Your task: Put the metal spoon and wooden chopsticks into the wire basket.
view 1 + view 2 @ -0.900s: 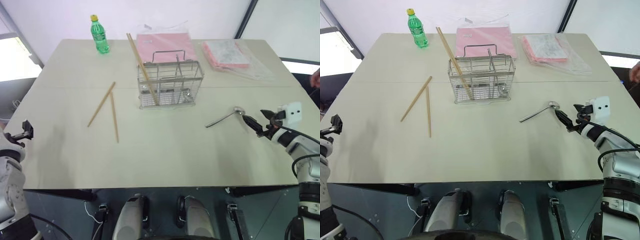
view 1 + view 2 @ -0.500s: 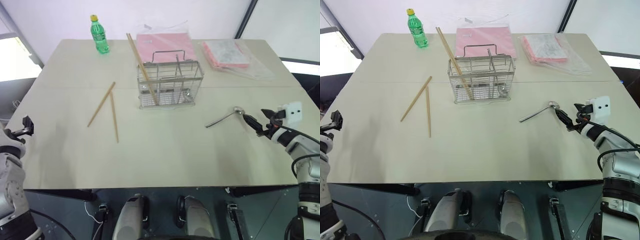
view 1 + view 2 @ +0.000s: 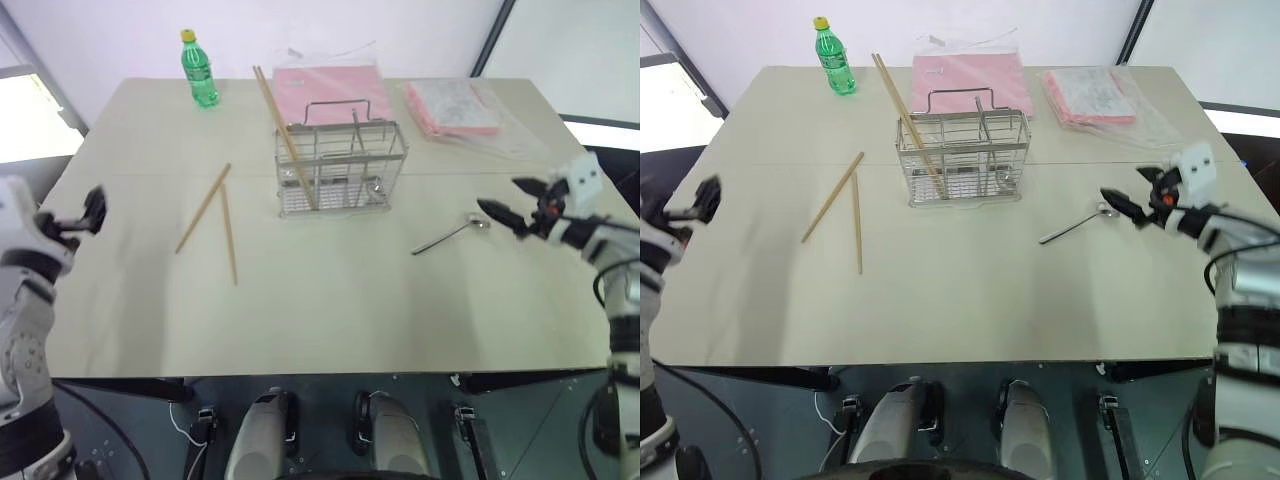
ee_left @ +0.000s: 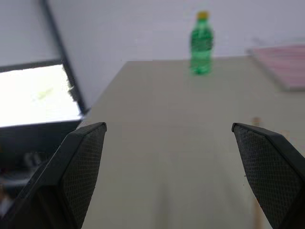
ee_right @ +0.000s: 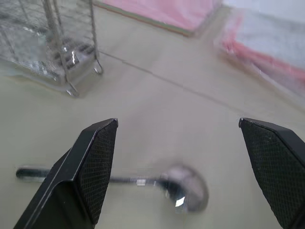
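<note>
Both arms have just lifted, the wide-open, empty right gripper [image 3: 510, 203] now poised just beside the slim shiny metal spoon [image 3: 447, 236] lying right of the silver wire basket [image 3: 341, 169], the left gripper [image 3: 88, 212] equally open, loose pale wooden chopsticks [image 3: 215, 222] untouched.

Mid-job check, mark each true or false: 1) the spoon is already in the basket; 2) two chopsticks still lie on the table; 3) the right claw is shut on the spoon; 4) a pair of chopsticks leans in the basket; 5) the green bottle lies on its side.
1) False: the metal spoon lies on the table, right of the wire basket.
2) True: two wooden chopsticks lie left of the basket.
3) False: the right claw is open, holding nothing.
4) True: chopsticks in the basket.
5) False: the green bottle stands upright.
</note>
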Robot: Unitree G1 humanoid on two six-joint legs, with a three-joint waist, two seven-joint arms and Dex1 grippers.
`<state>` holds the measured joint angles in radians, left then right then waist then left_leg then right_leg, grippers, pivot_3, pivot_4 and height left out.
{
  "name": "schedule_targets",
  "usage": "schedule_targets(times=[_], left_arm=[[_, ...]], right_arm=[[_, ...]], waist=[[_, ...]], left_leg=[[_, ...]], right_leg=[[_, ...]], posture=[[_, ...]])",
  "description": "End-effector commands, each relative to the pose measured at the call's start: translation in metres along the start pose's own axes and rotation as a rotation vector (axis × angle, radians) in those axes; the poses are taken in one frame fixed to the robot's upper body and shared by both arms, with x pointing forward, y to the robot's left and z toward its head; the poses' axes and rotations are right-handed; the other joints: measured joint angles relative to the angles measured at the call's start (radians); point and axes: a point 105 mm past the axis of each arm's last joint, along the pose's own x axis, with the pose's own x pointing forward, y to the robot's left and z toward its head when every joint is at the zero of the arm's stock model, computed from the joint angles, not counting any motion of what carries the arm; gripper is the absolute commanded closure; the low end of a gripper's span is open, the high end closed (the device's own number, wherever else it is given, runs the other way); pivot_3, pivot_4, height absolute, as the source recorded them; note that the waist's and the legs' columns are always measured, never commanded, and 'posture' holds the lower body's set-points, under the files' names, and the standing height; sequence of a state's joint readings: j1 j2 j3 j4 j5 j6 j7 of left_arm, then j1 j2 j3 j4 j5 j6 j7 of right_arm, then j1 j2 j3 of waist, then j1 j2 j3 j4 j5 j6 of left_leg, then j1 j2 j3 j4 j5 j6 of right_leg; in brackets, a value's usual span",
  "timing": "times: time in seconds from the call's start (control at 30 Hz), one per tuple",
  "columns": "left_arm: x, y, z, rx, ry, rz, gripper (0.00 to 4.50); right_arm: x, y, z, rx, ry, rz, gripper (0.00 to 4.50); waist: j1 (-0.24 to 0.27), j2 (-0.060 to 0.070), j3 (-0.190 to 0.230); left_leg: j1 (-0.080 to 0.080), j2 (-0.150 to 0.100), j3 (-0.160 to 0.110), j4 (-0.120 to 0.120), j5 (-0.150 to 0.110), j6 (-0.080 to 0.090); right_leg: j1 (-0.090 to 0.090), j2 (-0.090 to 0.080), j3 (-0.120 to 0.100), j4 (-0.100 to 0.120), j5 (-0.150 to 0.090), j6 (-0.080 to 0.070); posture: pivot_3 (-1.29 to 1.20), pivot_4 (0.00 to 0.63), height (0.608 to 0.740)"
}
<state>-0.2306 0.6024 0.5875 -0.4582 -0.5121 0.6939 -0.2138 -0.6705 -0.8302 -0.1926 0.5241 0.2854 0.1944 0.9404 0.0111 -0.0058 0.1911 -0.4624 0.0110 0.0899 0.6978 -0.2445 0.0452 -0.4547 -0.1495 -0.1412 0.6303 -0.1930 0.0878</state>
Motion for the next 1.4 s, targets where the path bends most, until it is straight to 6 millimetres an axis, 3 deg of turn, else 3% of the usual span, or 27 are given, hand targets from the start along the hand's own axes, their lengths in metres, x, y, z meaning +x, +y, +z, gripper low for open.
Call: schedule_targets(times=[0.03, 0.07, 0.2, 0.3, 0.47, 0.67, 0.87, 1.03, 1.13, 1.37, 1.4], left_arm=[[0.002, -0.054, 0.019, -0.015, -0.013, -0.299, 0.06], [-0.001, -0.079, 0.022, -0.03, 0.001, -0.435, 0.06], [-0.022, -0.139, 0.025, -0.048, 0.065, -0.805, 0.06], [-0.038, -0.169, 0.025, -0.056, 0.115, -1.017, 0.06], [-0.044, -0.185, 0.027, -0.087, 0.142, -1.144, 0.06], [-0.042, -0.189, 0.032, -0.083, 0.115, -1.141, 0.06], [-0.045, -0.188, 0.035, -0.091, 0.094, -1.107, 0.06], [-0.045, -0.186, 0.038, -0.094, 0.086, -1.089, 0.06], [-0.043, -0.185, 0.041, -0.092, 0.074, -1.074, 0.0], [-0.038, -0.184, 0.046, -0.092, 0.06, -1.059, 0.0], [-0.037, -0.184, 0.047, -0.092, 0.059, -1.058, 0.0]], right_arm=[[0.007, 0.005, 0.017, -0.139, 0.032, 0.159, 0.32], [0.012, 0.01, 0.021, -0.189, 0.056, 0.233, 0.32], [0.025, 0.026, 0.017, -0.415, 0.205, 0.457, 0.32], [0.029, 0.034, 0.004, -0.628, 0.372, 0.599, 0.32], [0.035, 0.036, -0.012, -0.883, 0.579, 0.715, 0.32], [0.041, 0.032, -0.021, -1.075, 0.728, 0.746, 0.32], [0.05, 0.027, -0.026, -1.195, 0.766, 0.696, 0.32], [0.058, 0.032, -0.028, -1.19, 0.744, 0.671, 0.32], [0.06, 0.037, -0.031, -1.184, 0.734, 0.695, 1.07], [0.06, 0.045, -0.034, -1.132, 0.707, 0.729, 4.48], [0.059, 0.046, -0.034, -1.121, 0.699, 0.735, 4.48]], waist=[[-0.001, 0.0, 0.0], [-0.001, 0.0, 0.0], [-0.003, 0.0, 0.001], [-0.004, 0.0, 0.001], [-0.008, 0.0, 0.001], [-0.024, 0.0, 0.002], [-0.026, 0.0, 0.002], [-0.027, 0.0, 0.002], [-0.027, 0.0, 0.002], [-0.025, 0.0, 0.002], [-0.025, 0.0, 0.002]], left_leg=[[0.0, 0.0, 0.0, 0.0, 0.0, 0.0], [0.0, 0.0, 0.0, -0.001, 0.001, -0.001], [0.0, 0.0, 0.001, -0.001, 0.004, -0.004], [0.0, -0.001, 0.001, 0.0, 0.004, -0.005], [0.0, -0.001, 0.001, -0.001, 0.005, -0.006], [0.0, -0.001, 0.001, -0.001, 0.006, -0.008], [0.0, -0.001, 0.0, -0.001, 0.007, -0.009], [0.001, -0.001, 0.0, -0.001, 0.007, -0.009], [0.002, -0.001, 0.0, -0.001, 0.007, -0.009], [0.001, -0.001, 0.0, -0.001, 0.007, -0.009], [0.002, -0.001, -0.001, -0.001, 0.007, -0.009]], right_leg=[[0.0, 0.0, 0.0, 0.0, 0.001, 0.002], [0.0, 0.0, 0.0, 0.0, 0.001, 0.002], [0.0, 0.0, 0.0, 0.0, 0.001, 0.003], [0.0, 0.0, 0.0, 0.0, 0.001, 0.003], [0.0, 0.0, 0.001, 0.001, 0.001, 0.003], [0.0, 0.0, 0.001, 0.001, 0.001, 0.003], [0.0, 0.0, 0.001, 0.001, 0.001, 0.003], [0.001, 0.0, 0.001, 0.001, 0.001, 0.003], [0.002, 0.001, 0.001, 0.001, 0.001, 0.002], [0.002, 0.001, 0.001, 0.001, 0.001, 0.003], [0.002, 0.001, 0.001, 0.001, 0.001, 0.003]], posture=[[0.0, 0.15, 0.692], [0.0, 0.15, 0.692], [0.0, 0.15, 0.692], [0.0, 0.15, 0.692], [0.0, 0.15, 0.692], [0.0, 0.15, 0.692], [0.0, 0.15, 0.692], [0.0, 0.15, 0.692], [0.0, 0.15, 0.692], [0.0, 0.15, 0.692], [0.0, 0.15, 0.692]])
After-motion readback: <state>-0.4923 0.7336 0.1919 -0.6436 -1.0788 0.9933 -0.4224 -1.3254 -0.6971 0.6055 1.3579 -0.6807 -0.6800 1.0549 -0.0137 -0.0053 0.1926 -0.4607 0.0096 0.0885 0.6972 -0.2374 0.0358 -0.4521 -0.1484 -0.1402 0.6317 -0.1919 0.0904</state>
